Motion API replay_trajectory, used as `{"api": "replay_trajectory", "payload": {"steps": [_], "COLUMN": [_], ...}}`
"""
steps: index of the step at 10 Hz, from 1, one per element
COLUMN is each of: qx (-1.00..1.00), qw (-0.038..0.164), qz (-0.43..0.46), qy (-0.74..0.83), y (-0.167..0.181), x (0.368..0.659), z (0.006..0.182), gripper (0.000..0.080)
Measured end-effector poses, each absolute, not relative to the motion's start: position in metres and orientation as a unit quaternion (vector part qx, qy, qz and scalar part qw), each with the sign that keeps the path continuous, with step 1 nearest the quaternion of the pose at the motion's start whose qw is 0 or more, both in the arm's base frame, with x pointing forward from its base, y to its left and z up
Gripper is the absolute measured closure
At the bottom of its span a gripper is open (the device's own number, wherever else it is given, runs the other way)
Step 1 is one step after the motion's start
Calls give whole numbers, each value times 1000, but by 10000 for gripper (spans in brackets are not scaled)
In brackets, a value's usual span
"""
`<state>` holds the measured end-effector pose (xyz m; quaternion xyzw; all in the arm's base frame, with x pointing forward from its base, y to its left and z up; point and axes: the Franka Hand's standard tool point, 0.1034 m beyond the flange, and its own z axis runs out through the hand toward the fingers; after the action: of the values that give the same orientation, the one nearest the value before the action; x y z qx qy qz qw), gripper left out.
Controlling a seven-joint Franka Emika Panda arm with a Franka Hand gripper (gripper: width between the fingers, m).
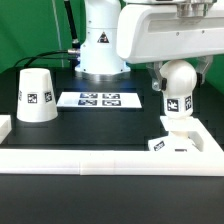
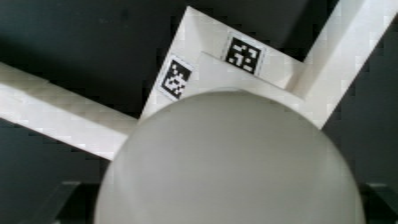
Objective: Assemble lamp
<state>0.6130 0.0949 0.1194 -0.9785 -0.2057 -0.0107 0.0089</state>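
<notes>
My gripper [image 1: 177,82] is shut on the round head of the white bulb [image 1: 178,92] and holds it upright at the exterior view's right. The bulb's tagged stem points down onto the small square base [image 1: 172,142], which sits in the corner of the white rail. The stem's lower end meets the base's top; I cannot tell how deep it sits. In the wrist view the bulb head [image 2: 222,160] fills the frame, with the tagged base [image 2: 217,60] beyond it. The cone shade [image 1: 36,97] stands alone at the exterior view's left.
The marker board [image 1: 97,99] lies flat in the middle of the black table. A white rail [image 1: 90,158] runs along the front edge and turns up both sides; it also shows in the wrist view [image 2: 54,100]. The arm's base [image 1: 100,45] stands behind.
</notes>
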Motion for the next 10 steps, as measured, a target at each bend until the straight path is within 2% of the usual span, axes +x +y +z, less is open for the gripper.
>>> {"api": "replay_trajectory", "payload": {"steps": [7, 10], "qx": [-983, -996], "qw": [9, 11], "qz": [-15, -14], "qy": [-183, -84], "y": [99, 97], "x": [617, 618], "z": [118, 118], "gripper": [222, 222]}}
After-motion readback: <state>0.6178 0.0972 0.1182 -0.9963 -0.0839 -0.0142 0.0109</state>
